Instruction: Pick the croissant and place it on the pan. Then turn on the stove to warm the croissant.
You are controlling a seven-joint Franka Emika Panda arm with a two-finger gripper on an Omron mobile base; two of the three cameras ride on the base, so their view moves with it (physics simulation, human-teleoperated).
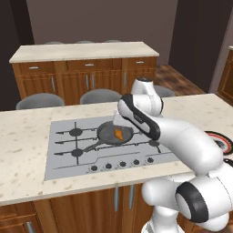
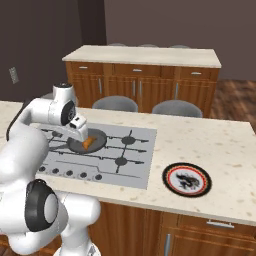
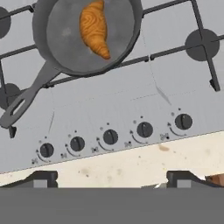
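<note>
Resting in the pan (image 3: 65,48) on the stove (image 3: 175,74), the croissant (image 3: 94,29) lies placed, well in from the desk's (image 3: 131,168) front edge. The claw (image 3: 112,179) hangs wide open and empty above the knobs (image 3: 110,136). Those small, stiff knobs likely need a firm pinch across the ridge.
</note>
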